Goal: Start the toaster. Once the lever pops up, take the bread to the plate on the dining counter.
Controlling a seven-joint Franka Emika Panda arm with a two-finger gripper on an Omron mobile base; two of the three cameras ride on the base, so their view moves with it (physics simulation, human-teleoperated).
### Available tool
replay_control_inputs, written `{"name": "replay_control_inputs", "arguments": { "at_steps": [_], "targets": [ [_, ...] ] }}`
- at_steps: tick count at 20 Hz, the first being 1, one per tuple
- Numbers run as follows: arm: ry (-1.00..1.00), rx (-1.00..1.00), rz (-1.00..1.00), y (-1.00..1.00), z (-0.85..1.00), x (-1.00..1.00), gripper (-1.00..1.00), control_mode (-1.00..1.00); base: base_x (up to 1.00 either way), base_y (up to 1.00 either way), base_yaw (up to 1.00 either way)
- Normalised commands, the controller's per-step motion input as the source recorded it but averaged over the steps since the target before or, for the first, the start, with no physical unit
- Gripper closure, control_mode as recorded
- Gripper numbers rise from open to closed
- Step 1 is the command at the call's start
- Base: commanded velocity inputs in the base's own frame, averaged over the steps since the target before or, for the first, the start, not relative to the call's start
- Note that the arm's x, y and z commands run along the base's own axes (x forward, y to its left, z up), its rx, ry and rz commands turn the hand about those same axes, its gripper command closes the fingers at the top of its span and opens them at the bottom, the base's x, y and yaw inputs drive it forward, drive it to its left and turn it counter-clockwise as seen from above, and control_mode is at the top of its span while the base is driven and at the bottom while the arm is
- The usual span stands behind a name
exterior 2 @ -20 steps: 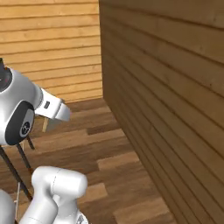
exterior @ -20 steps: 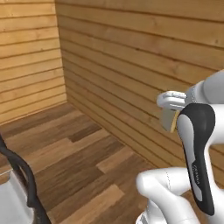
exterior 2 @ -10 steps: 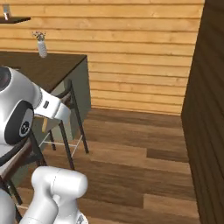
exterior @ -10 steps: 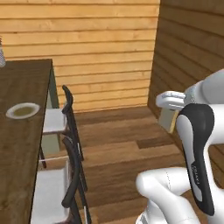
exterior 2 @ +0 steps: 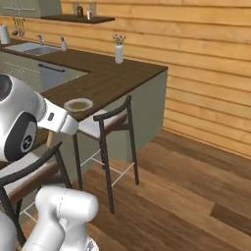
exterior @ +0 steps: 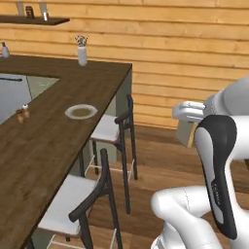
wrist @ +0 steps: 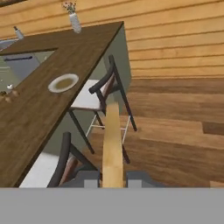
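1. The base has swung round since a moment ago: the plank wall that filled both base views has slid aside, and the dining counter (exterior: 53,141) now runs along the left, its far end toward the wall.
2. The gripper (wrist: 113,178) is clenched on the bread (wrist: 112,148), a pale tan slice seen edge-on in the hand view, standing up between the two dark fingertips (wrist: 86,179).
3. In the left base view the bread (exterior: 186,132) hangs below the hand at right, out over the wood floor (exterior: 160,165) and well apart from the counter.
4. The plate (exterior: 81,112) lies flat on the dark brown top, near the counter's right edge and about midway along it; in the hand view the plate (wrist: 63,82) sits to the upper left of the slice.
5. Two dark-framed stools (exterior: 114,131) with pale seats stand against the counter's olive-grey front, one near, one farther off.
6. A white vase (exterior: 82,53) with sprigs stands at the counter's far end.
7. Two small shakers (exterior: 22,114) sit left of the plate.
8. Across the room, a sink (exterior 2: 32,47) is set in a counter below a wall shelf (exterior 2: 78,18).
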Motion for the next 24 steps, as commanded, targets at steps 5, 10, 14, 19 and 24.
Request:
{"name": "replay_control_inputs", "arguments": {
  "at_steps": [5,10,14,19,24],
  "targets": [
    [0.0,0.0,0.0,0.0,0.0,0.0,1.0,1.0,0.3,-0.85,0.53],
    [0.0,0.0,0.0,0.0,0.0,0.0,1.0,1.0,0.32,-0.93,0.47],
    [0.0,0.0,0.0,0.0,0.0,0.0,1.0,1.0,0.29,-0.87,0.51],
    [0.0,0.0,0.0,0.0,0.0,0.0,1.0,1.0,0.29,-0.62,0.63],
    [0.0,0.0,0.0,0.0,0.0,0.0,1.0,1.0,0.28,-0.6,0.64]
  ]
}}
